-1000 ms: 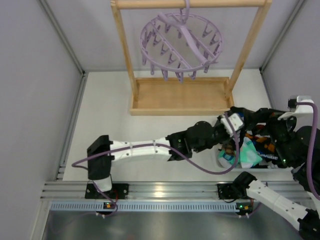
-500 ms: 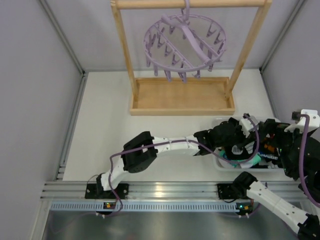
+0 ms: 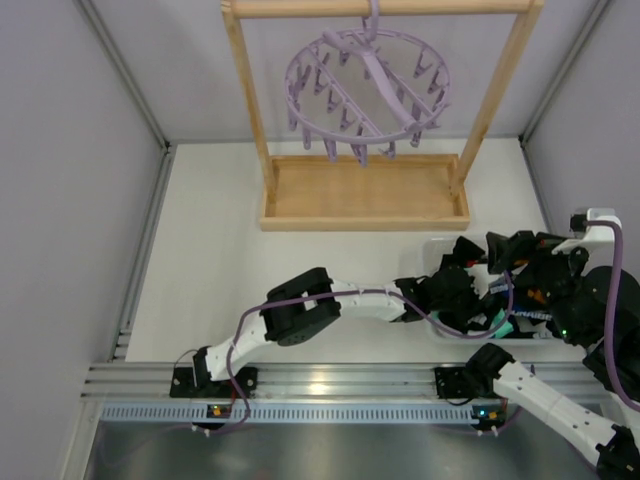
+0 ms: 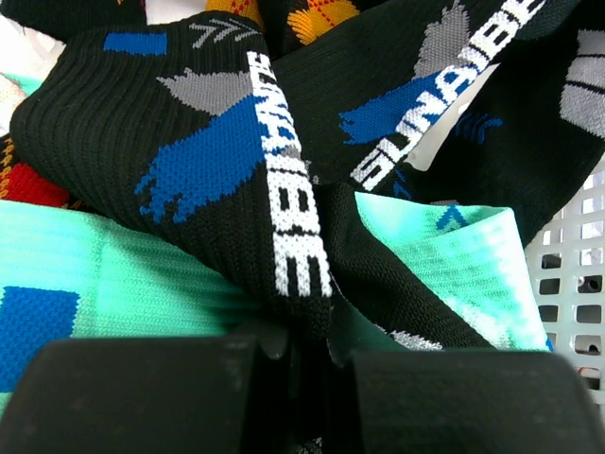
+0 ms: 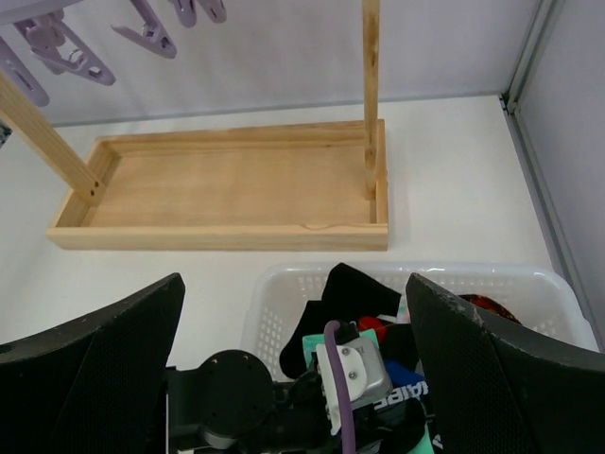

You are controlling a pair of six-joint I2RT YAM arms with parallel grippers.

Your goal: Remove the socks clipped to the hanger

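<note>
The lavender ring hanger hangs from the wooden rack with no socks on its clips; some clips show in the right wrist view. The socks lie piled in a white basket. My left gripper is down in the pile. In the left wrist view it is shut on a fold of a black sock with blue patches and white letters. A teal sock lies under it and an argyle sock behind. My right gripper is open and empty above the basket.
The wooden frame rack with its tray base stands behind the basket. The basket's mesh wall is close on the left gripper's right. The left wrist and its purple cable lie under the right gripper. Grey walls close in both sides.
My left arm has folded, its elbow swung inward toward the basket, while its gripper has stayed at the basket and sunk into the socks. The right gripper has shifted a little. The hanger sways slightly.
</note>
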